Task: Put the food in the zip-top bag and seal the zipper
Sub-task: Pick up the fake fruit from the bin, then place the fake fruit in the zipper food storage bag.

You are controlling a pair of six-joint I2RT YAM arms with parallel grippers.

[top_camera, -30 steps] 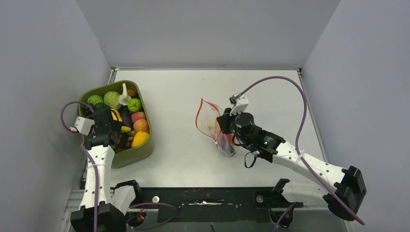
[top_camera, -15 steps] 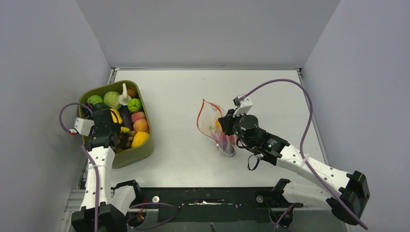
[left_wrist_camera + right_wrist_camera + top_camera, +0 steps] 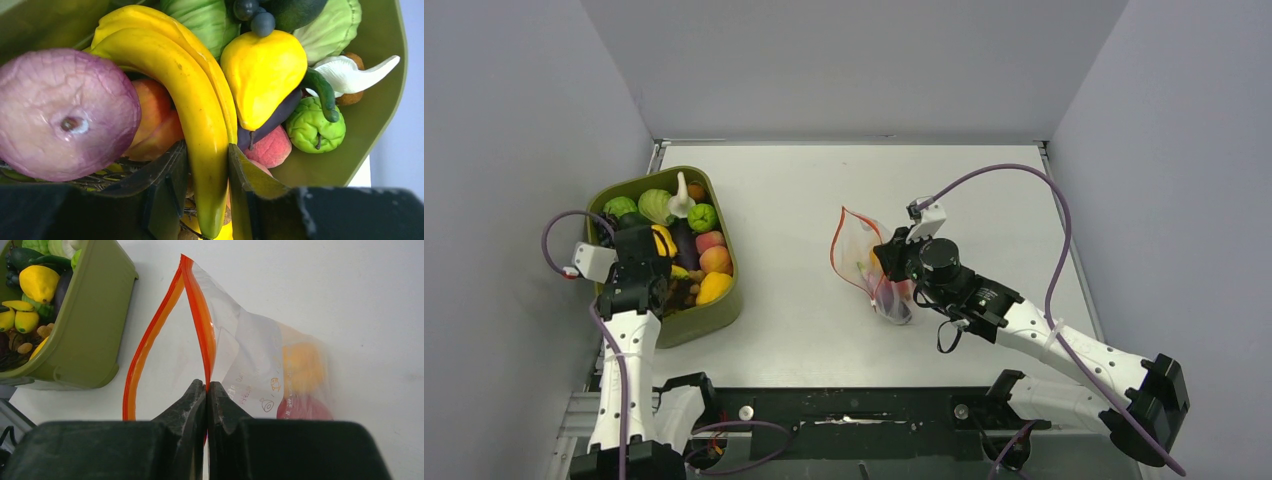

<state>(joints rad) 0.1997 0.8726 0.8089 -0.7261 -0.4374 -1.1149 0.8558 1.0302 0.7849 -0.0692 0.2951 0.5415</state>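
Observation:
My left gripper [image 3: 207,170] is down in the olive-green tray [image 3: 714,318], shut on a yellow banana [image 3: 200,115] that lies among the toy food [image 3: 686,250]. The clear zip-top bag [image 3: 864,262] stands in the middle of the table with its mouth open. An orange piece [image 3: 300,362] and a red piece [image 3: 302,407] lie inside it. My right gripper [image 3: 207,387] is shut on one side of the red-orange zipper [image 3: 202,320] and holds that edge up. The zipper's other side [image 3: 145,347] bows away to the left.
The tray [image 3: 380,105] holds a purple onion [image 3: 65,112], a yellow squash [image 3: 262,75], green cabbages, a green apple [image 3: 317,127], a peach and a white garlic bulb. Grey walls close in the table on three sides.
My right gripper has shifted slightly to the right and towards the arms with the bag's edge, and the bag mouth has moved with it. My left gripper has barely moved in the tray.

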